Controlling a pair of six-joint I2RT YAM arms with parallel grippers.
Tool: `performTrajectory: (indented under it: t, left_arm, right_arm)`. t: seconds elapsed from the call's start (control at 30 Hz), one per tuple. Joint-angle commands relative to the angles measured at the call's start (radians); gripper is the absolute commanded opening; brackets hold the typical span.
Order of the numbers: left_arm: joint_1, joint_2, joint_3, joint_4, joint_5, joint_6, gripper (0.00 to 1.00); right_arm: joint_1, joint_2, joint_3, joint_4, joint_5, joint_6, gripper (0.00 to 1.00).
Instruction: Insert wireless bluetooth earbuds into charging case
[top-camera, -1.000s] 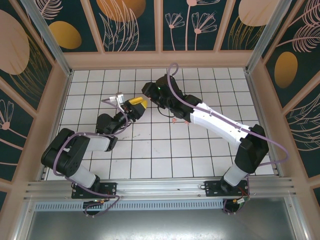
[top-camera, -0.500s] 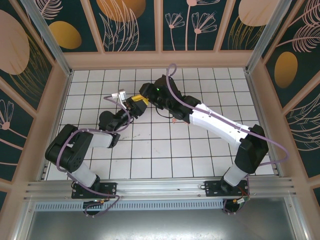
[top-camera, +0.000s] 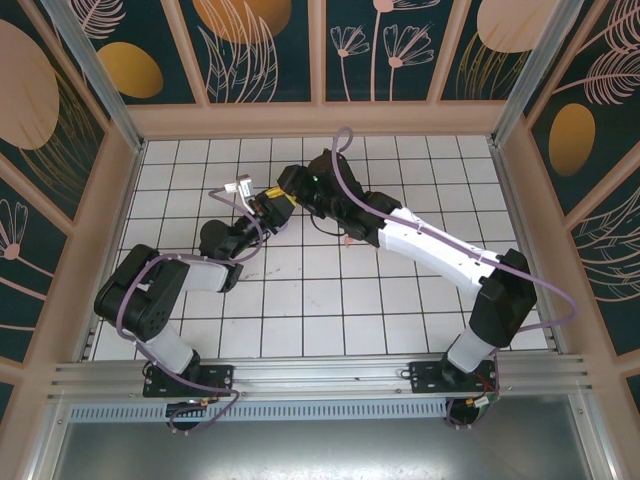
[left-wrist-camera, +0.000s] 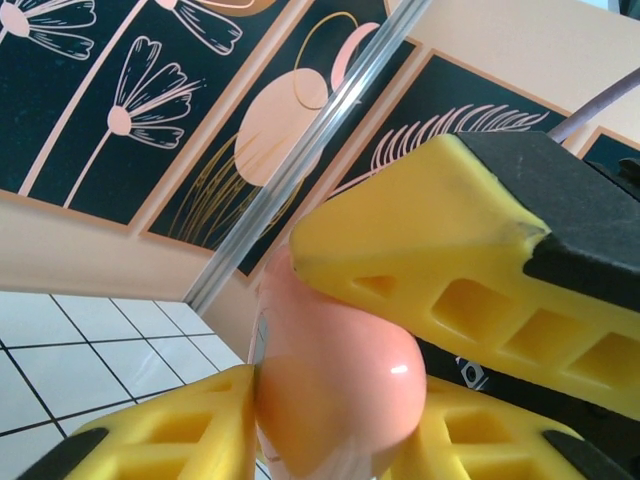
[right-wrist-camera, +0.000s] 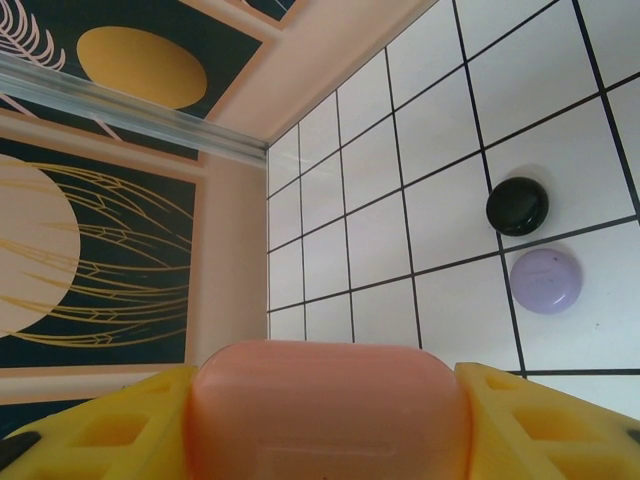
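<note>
Jaws, right: partway open, clamped across salmon-pink rounded plastic charging case (right-wrist-camera: 330, 405), which is held clear of white tiled surface (right-wrist-camera: 440, 120). Left jaws: pinched on the same case (left-wrist-camera: 330, 400) from the opposite side, pads touching it. Black glossy case (right-wrist-camera: 517, 205) and lilac case (right-wrist-camera: 545, 280) lie just beside each other on the surface. Step, judged: handover. Next calls for opening the right jaws, leaving the case in the left.

Top external: high behind the arm bases (top-camera: 190, 380), looking down over the whole tiled counter (top-camera: 330, 300).
Left wrist: very near, facing wall panels (left-wrist-camera: 150, 130).
Right wrist: very near, looking across counter tiles.
Shared: salmon-pink case (left-wrist-camera: 330, 390), both wrist views.
</note>
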Motion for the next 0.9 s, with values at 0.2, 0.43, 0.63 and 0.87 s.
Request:
performTrajectory:
  t: [0.2, 0.43, 0.63, 0.87]
  left_arm:
    - [0.0, 0.025, 0.028, 0.071, -0.012, -0.018, 0.16]
    - [0.0, 0.025, 0.028, 0.074, -0.003, -0.03, 0.0]
    - [0.0, -0.011, 0.032, -0.021, 0.026, -0.02, 0.0]
    - [0.0, -0.055, 0.1, -0.274, 0.182, 0.042, 0.0]
  right_arm:
    - [0.025, -0.053, 0.0, 0.039, -0.015, 0.013, 0.36]
    - [0.027, -0.065, 0.019, 0.039, 0.008, 0.001, 0.57]
    - [0.015, -0.175, -0.02, 0.071, 0.075, -0.033, 0.74]
    - [-0.037, -0.351, -0.196, 0.093, 0.054, -0.187, 0.74]
